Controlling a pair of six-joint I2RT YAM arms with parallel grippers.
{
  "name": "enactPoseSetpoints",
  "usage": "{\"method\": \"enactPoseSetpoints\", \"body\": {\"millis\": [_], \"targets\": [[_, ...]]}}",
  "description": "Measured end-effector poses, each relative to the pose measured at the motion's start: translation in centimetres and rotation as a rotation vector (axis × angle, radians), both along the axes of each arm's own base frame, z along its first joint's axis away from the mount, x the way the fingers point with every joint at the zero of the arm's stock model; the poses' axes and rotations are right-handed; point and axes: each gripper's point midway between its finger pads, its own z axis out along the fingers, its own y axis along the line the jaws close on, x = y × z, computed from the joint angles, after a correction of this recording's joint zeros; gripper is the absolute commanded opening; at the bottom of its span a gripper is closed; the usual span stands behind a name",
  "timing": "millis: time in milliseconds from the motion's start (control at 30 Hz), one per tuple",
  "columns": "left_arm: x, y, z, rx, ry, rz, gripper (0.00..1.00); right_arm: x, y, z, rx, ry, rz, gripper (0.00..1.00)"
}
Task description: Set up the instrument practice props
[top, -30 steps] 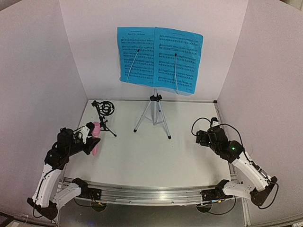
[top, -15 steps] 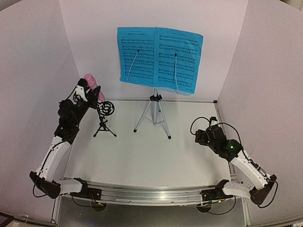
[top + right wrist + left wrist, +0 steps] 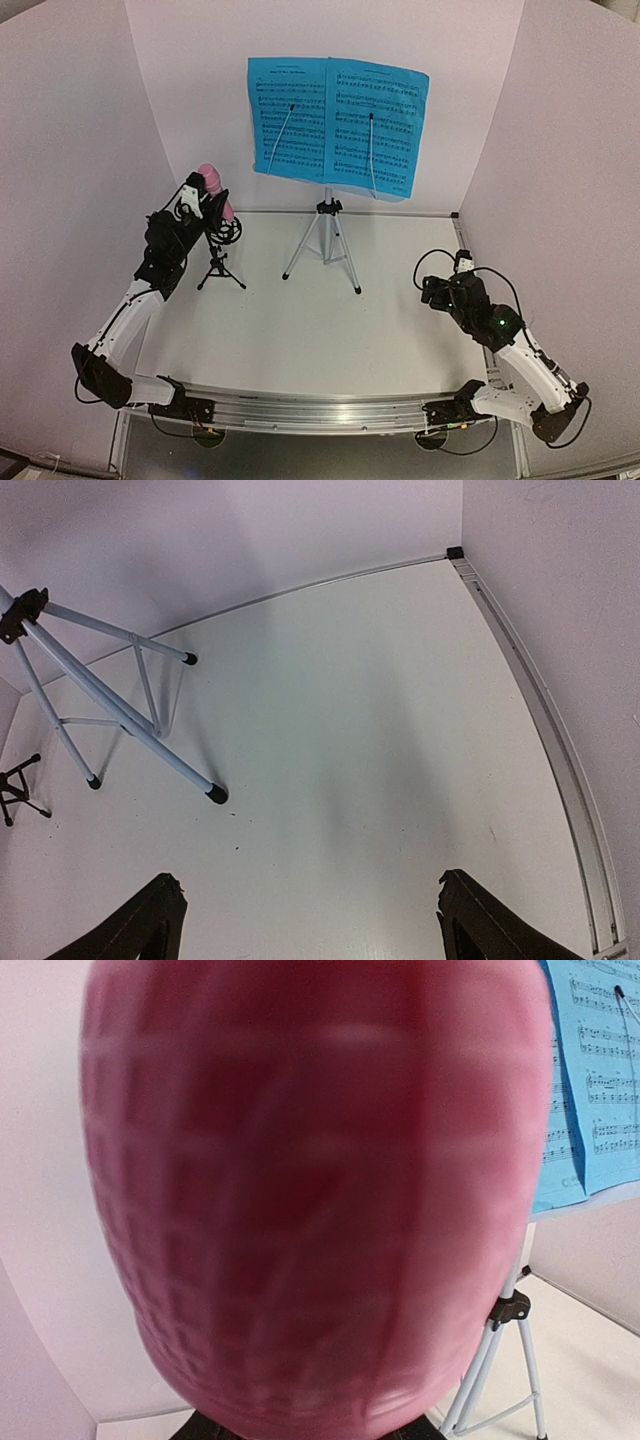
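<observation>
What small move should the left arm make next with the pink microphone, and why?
Probably it should ease the pink microphone down so its lower end slides into the ring mount of the black mic stand. The left gripper holds the microphone tilted just above that ring, and it is not yet seated.

No legible text; only tiny unreadable print on the blue sheet-music pages (image 3: 338,125).

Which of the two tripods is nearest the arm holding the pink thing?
The small black mic stand on the left, beside the left gripper with its pink microphone. The taller silver tripod carries blue sheet music.
</observation>
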Motion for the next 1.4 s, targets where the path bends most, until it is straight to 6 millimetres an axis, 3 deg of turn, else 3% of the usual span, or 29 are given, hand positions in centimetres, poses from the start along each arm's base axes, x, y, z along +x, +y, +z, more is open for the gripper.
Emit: {"method": "enactPoseSetpoints", "body": {"millis": [500, 767, 867, 1000, 1167, 1400], "targets": [[0.5, 1.8, -1.1, 0.029, 0.029, 0.091, 0.00, 0.0, -0.1, -0.2, -0.006, 0.003, -0.002, 0.86], [1.5, 1.5, -4.8, 0.067, 0.113, 0.075, 0.00, 0.0, -0.1, -0.3, -0.006, 0.004, -0.001, 0.86], [2.0, 1.3, -6.1, 0.080, 0.145, 0.068, 0.05, 0.0, -0.1, -0.3, -0.005, 0.004, -0.001, 0.86], [2.9, 1.3, -7.7, 0.094, 0.180, 0.061, 0.22, 0.0, 0.0, -0.3, -0.006, 0.006, 0.000, 0.86], [3.5, 1.1, -9.0, 0.105, 0.208, 0.053, 0.58, 0.2, 0.1, -0.7, -0.015, 0.018, 0.002, 0.87], [3.1, 0.3, -9.3, 0.133, 0.207, -0.004, 0.82, 0.4, 0.4, -1.3, -0.040, 0.037, 0.013, 0.91]]}}
